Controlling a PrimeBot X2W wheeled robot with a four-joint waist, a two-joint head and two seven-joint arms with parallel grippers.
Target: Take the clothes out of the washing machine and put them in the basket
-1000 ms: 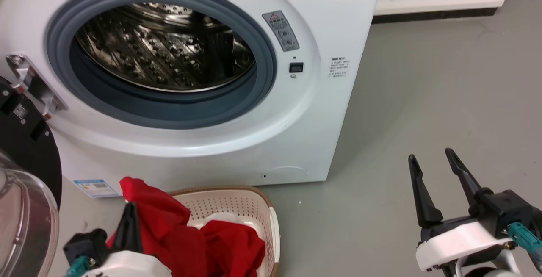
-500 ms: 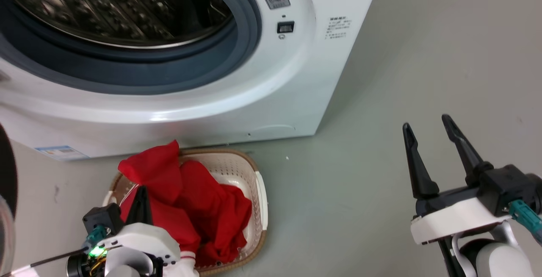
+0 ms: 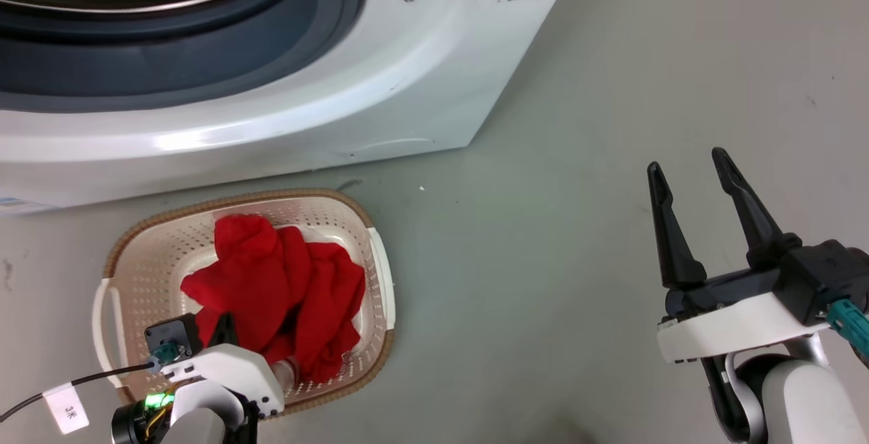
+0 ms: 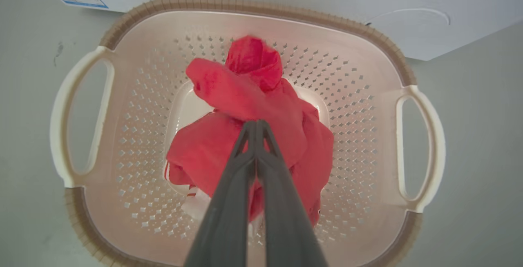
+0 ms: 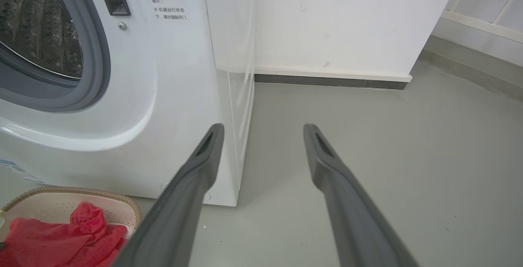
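While the head camera has tipped downward since half a second ago, leaving the washing machine (image 3: pixel 380 91) along the view's top, the clothes (image 3: pixel 278 288) have changed too. The red heap, which peaked over the far rim before, now lies slumped lower, wholly inside the basket (image 3: pixel 237 197). The basket stands on the grey floor (image 3: pixel 577 227) just in front of the machine.

Left gripper (image 4: pixel 256 124): above the heap's near side, pointing down, fingers pressed together, tips on the fabric. Cannot tell whether a fold is pinched.

Right gripper (image 3: pixel 686 160): well apart to the right, over the floor, fingers spread, holding nothing.
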